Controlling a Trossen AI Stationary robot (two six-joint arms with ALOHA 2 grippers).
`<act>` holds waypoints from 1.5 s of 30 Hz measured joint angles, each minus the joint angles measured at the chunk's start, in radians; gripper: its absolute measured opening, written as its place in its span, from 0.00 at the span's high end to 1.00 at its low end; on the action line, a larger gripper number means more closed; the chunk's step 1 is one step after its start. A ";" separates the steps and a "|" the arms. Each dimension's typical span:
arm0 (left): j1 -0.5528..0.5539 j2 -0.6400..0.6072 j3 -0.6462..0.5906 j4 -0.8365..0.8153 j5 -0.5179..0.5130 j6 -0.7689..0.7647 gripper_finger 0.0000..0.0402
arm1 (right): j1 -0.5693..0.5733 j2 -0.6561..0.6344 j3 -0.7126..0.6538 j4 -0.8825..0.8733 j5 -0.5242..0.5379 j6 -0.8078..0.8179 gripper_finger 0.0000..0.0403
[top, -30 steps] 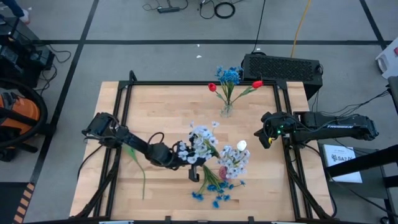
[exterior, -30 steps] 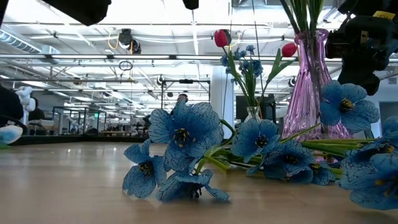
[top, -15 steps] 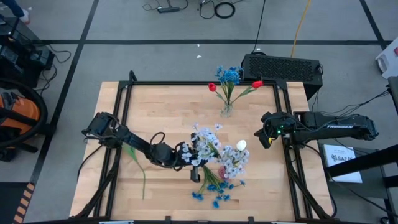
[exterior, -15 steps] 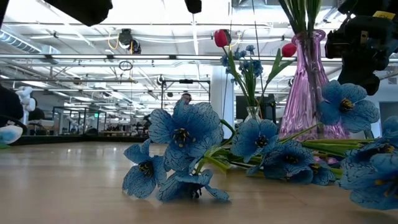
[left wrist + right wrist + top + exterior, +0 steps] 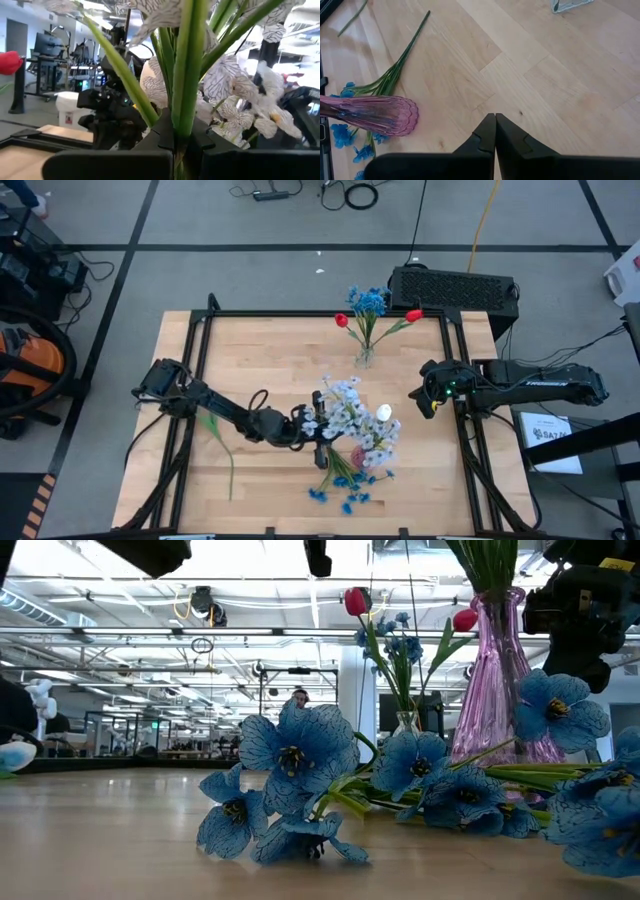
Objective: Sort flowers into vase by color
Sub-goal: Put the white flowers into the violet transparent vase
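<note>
1. Left claw (image 5: 318, 427) is clamped on the green stems of a pale lavender-white cluster (image 5: 350, 408); the left wrist view shows the stems (image 5: 186, 75) pinched between its two dark fingers, with veined pale petals (image 5: 227, 75) spread above.
2. That held cluster hangs over the pink vase (image 5: 500, 680), which stands on the bench (image 5: 260, 360) with green stems rising out of its mouth.
3. One white tulip (image 5: 384, 413) shows among the pale blooms, just beside the vase on the side toward the right arm.
4. Bright blue clusters (image 5: 300, 785) lie flat on the bench at the foot of the pink vase, on its near-edge side; their stems run back toward the vase's base.
5. A loose green stem (image 5: 222, 450) lies on the bench well apart from the pink vase, beneath the left arm.
6. Farther back from the pink vase, near the bench's far edge, a small clear vase (image 5: 365, 358) stands upright holding a blue cluster (image 5: 368, 301) and two red tulips (image 5: 341, 320), which lean outward to either side.
7. Right claw (image 5: 420, 402) waits near the bench's right rail, well apart from the pink vase; in its wrist view the two fingers (image 5: 487, 135) are pressed together with nothing between them.
8. Beyond the bench's far edge, behind the clear vase, sits a black box (image 5: 455, 288) on the floor.
</note>
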 joint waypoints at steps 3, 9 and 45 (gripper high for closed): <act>0.007 0.000 0.040 -0.091 -0.003 0.001 0.98 | 0.000 0.000 0.000 0.000 0.000 0.000 1.00; 0.012 0.000 0.086 -0.171 -0.003 0.006 0.98 | 0.000 0.000 0.000 0.014 -0.100 -0.001 1.00; 0.010 0.000 0.269 -0.552 0.061 0.001 0.98 | 0.068 0.003 0.000 -0.135 0.001 -0.004 1.00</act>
